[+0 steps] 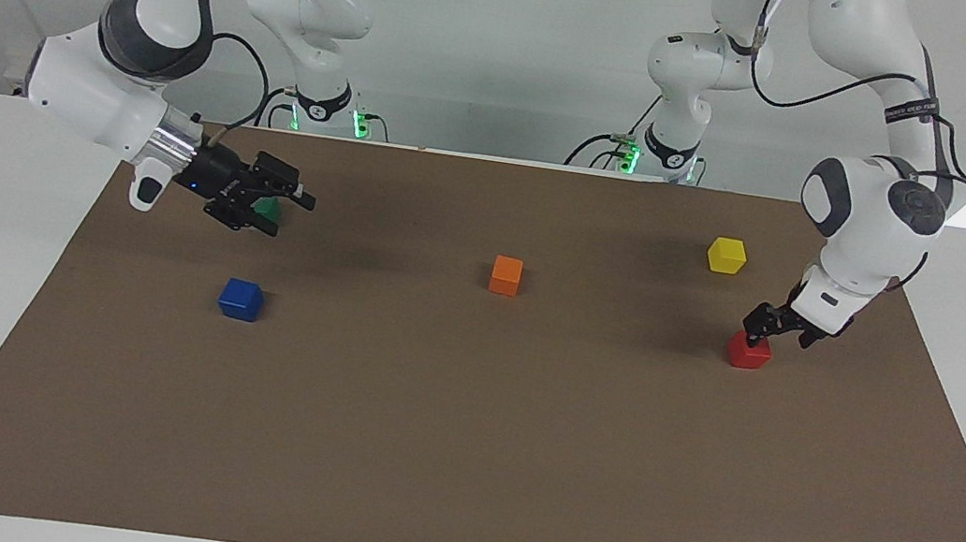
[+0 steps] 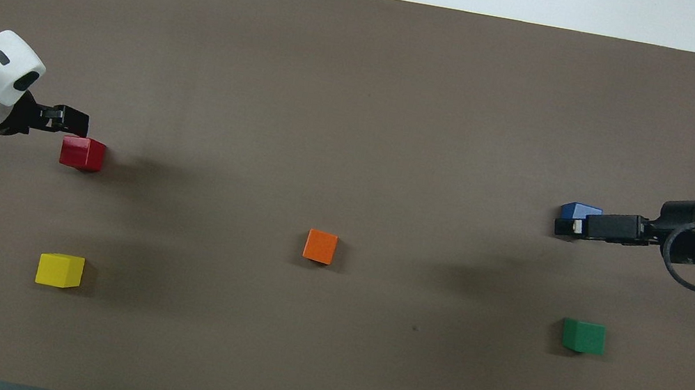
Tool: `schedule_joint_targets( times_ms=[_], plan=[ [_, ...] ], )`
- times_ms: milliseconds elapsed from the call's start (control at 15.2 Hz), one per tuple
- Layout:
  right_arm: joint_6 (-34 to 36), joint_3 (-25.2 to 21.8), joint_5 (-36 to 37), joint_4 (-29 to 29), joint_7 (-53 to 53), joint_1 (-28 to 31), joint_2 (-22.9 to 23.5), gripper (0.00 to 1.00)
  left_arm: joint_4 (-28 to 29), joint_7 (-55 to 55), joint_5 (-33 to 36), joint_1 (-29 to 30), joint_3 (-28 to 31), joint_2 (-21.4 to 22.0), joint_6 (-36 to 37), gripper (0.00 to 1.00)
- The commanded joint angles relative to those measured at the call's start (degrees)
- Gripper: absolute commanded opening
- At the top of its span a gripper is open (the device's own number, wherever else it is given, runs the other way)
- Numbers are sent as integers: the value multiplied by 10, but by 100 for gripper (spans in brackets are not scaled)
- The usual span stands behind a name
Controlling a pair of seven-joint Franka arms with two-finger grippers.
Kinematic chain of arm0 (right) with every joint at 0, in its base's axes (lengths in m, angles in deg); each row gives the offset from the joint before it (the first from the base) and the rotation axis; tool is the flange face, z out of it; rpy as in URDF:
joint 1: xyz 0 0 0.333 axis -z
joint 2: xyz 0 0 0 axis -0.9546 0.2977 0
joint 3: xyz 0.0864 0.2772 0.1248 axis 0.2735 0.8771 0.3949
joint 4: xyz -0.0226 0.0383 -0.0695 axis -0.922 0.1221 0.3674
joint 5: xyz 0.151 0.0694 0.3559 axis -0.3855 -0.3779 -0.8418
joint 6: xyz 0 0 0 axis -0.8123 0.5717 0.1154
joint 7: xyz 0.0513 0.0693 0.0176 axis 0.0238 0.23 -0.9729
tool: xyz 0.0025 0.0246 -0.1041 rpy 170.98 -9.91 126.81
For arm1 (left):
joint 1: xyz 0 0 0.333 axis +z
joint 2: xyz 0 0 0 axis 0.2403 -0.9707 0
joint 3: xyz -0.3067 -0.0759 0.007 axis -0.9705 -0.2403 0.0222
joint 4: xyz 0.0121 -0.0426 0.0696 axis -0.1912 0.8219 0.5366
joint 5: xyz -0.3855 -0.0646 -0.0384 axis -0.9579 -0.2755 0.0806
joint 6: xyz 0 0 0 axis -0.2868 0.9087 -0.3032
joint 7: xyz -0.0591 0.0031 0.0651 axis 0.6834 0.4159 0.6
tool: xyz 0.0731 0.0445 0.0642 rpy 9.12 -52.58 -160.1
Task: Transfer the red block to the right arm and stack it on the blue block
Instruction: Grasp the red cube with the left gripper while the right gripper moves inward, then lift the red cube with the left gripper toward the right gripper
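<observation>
**Red cube under the left gripper, pick not yet made**

Black fingers of the left gripper (image 1: 774, 329) are hanging just above the red block (image 1: 750, 351), pointing almost straight down. In the facing view the tips are sitting at the cube's top edge, on its side away from the robots, not down around its sides; the jaws are parted, holding nothing. The red block is resting on the brown mat (image 1: 457, 456), farther from the robots than the yellow cube (image 1: 726, 255) and well apart from it.

To do this step well, the gripper probably needs to centre over the cube, square its fingers to two flat faces and sink until the pads are reaching mid-height before closing. Gripping low on one pair of faces would likely leave the other pair free for the right arm to take at the handover.

The right gripper (image 1: 271, 201) is moving through the air over the blue cube, fingers spread and empty, a small blue light at its wrist. The blue block (image 1: 241, 299) is sitting on the mat farther from the robots than the green cube. The orange cube (image 1: 506, 275) is lying near the table's middle, between the two ends.

A band on the left arm's cable sleeve is carrying small white lettering, too small to read; similar lettering is showing on the arms in the background.
</observation>
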Motion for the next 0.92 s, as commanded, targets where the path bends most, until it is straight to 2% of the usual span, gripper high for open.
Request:
schedule_joint_targets(
  times_ms=[0, 330, 660, 792, 858],
  plan=[
    [-14, 3, -90, 34, -70, -15, 9, 100, 25, 11, -3, 1, -1, 4, -26, 100],
    [0, 6, -204, 50, -82, -48, 15, 100, 36, 27, -3, 1, 0, -4, -32, 100],
    [84, 8, -316, 42, -135, -52, 94, 100, 38, 26, -3, 0, -1, -24, -50, 100],
    [113, 10, -362, 41, -147, -63, 108, 100, 34, 26, -3, 0, -1, -33, -54, 98],
    [139, 10, -397, 38, -147, -72, 121, 100, 26, 22, -3, 2, -1, -34, -39, 58]
  ],
)
